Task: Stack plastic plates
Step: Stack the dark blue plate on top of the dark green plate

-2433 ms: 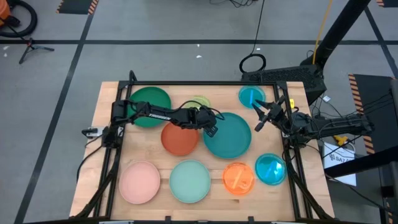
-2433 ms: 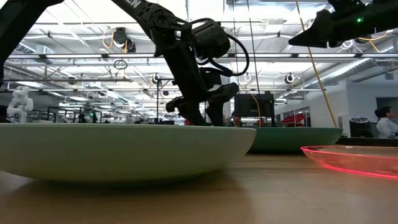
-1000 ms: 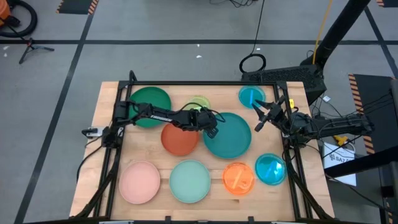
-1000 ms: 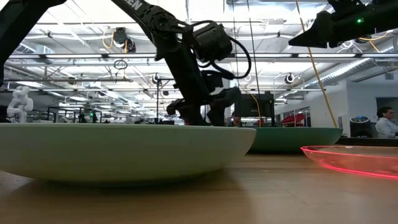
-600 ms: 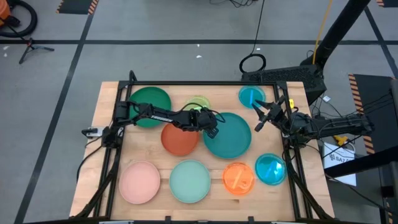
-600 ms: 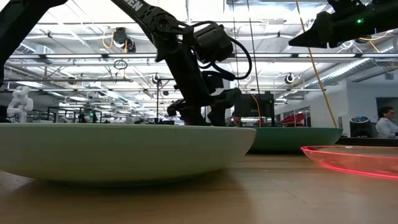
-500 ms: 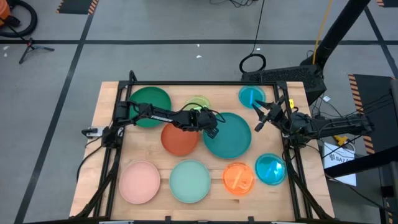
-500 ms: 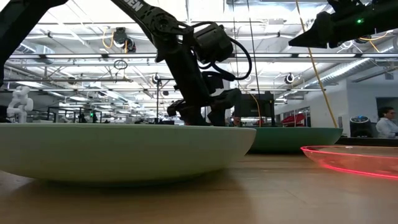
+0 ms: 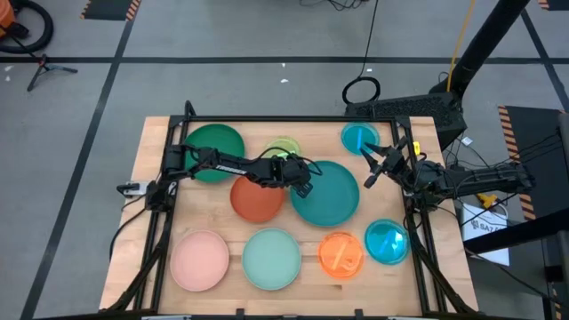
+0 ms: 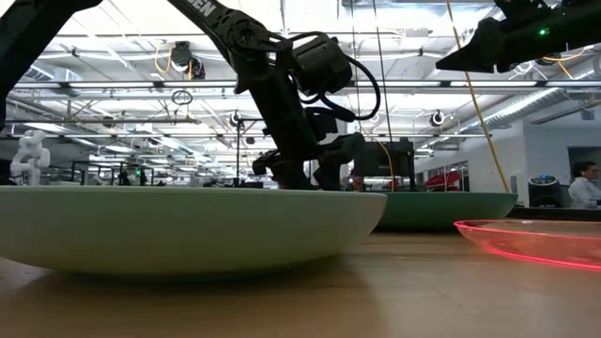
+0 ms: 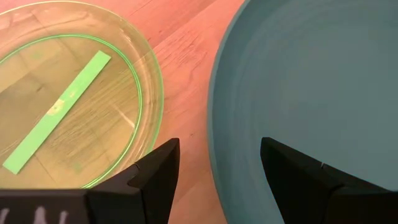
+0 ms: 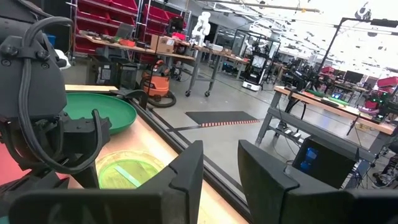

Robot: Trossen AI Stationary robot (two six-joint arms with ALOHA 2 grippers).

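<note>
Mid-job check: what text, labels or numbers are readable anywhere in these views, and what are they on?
"EN" in white, the cut-off end of a longer word, on the left arm.
White lettering along the left arm: too small to read.
White sheet with dark print, right of the table: unreadable.

Left arm hides lime plate partly.

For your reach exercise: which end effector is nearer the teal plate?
Left. The left end effector straddles the teal plate at its rim, open; the right end effector hangs beyond its opposite edge.
</note>
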